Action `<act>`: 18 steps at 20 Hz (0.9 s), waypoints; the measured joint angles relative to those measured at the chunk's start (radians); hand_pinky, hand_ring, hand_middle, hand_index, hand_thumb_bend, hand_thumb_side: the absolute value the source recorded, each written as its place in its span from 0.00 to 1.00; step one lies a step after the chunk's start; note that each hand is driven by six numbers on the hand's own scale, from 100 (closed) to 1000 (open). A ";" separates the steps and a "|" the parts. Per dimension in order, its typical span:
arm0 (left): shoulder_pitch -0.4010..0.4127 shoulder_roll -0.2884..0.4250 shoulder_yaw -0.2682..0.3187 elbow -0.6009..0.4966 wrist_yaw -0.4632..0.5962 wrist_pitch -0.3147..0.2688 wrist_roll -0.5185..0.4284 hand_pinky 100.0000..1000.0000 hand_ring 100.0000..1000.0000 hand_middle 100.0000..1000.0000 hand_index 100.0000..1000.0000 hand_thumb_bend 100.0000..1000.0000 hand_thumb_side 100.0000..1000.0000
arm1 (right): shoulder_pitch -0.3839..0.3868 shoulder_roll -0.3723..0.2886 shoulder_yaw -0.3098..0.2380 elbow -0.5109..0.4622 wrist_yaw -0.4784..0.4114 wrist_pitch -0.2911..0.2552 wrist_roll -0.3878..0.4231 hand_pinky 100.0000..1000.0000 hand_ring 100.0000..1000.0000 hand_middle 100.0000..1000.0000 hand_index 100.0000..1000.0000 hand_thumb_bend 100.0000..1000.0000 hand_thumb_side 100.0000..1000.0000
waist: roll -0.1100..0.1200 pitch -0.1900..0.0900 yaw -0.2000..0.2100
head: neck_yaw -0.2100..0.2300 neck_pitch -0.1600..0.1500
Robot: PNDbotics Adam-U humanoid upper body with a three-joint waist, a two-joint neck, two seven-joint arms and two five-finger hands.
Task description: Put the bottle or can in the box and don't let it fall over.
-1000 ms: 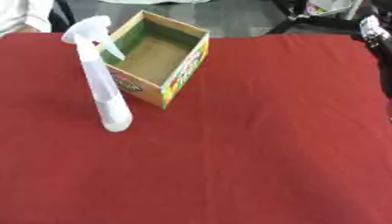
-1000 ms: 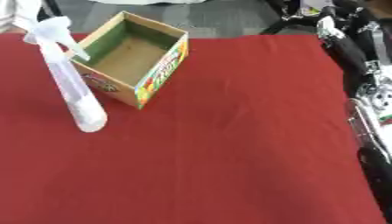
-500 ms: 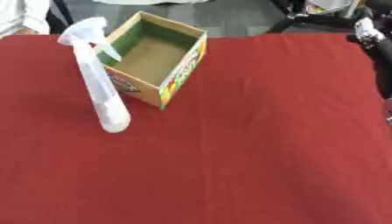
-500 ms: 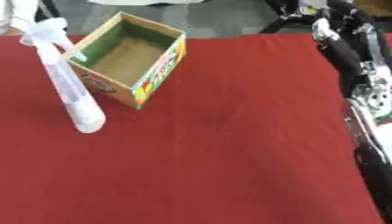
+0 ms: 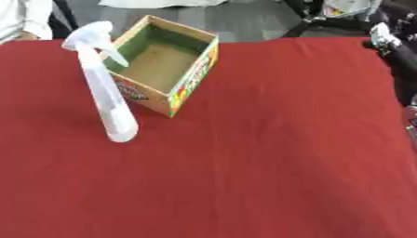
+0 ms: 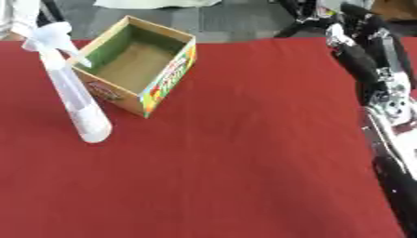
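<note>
A translucent white spray bottle (image 5: 106, 97) stands upright on the red tablecloth (image 5: 269, 162), its trigger head at the top. It is just left of an open cardboard box (image 5: 194, 74) with a green inside and printed sides, which holds nothing. My right arm (image 6: 383, 102) runs along the right edge, black with silver joints. Its far end, the right hand (image 6: 340, 38), is at the table's far right corner, well away from the bottle and box. I cannot make out how that hand is held. No left hand shows.
The table's far edge runs just behind the box, with grey floor beyond it. Dark equipment (image 5: 326, 14) stands past the far right corner. Red cloth stretches across the middle and the near side.
The far end of my right arm has crept a little left and nearer. The bottle and box stand where they were.
</note>
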 measured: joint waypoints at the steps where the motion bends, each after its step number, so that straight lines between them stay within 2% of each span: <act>1: -0.017 0.005 -0.002 0.004 0.002 -0.008 -0.049 0.75 0.76 0.76 0.77 0.00 0.54 | 0.000 -0.001 0.000 0.001 0.000 0.001 0.001 0.76 0.76 0.73 0.81 0.00 0.28 | 0.001 -0.001 0.000 | 0.000 0.000; 4: -0.065 0.021 -0.014 0.025 0.018 -0.023 -0.158 0.75 0.76 0.76 0.77 0.00 0.55 | 0.000 -0.001 0.006 0.005 0.000 0.008 0.007 0.76 0.76 0.72 0.81 0.00 0.28 | 0.001 -0.003 0.000 | 0.001 0.008; 7: -0.108 0.029 -0.036 0.060 0.028 -0.024 -0.219 0.75 0.76 0.76 0.78 0.00 0.56 | 0.000 -0.001 0.008 0.005 0.000 0.012 0.011 0.76 0.76 0.72 0.81 0.00 0.28 | 0.001 -0.007 0.000 | 0.001 0.008; 9: -0.139 0.029 -0.056 0.079 0.029 -0.022 -0.247 0.75 0.76 0.76 0.77 0.00 0.54 | 0.000 -0.001 0.012 0.005 0.000 0.014 0.014 0.76 0.76 0.72 0.81 0.00 0.28 | -0.001 -0.011 -0.003 | 0.001 0.008; 18: -0.283 0.000 -0.138 0.170 -0.021 0.009 -0.309 0.75 0.76 0.76 0.78 0.00 0.57 | -0.007 -0.001 0.018 0.005 0.000 0.017 0.019 0.77 0.76 0.73 0.82 0.00 0.27 | -0.003 -0.013 -0.022 | -0.004 0.008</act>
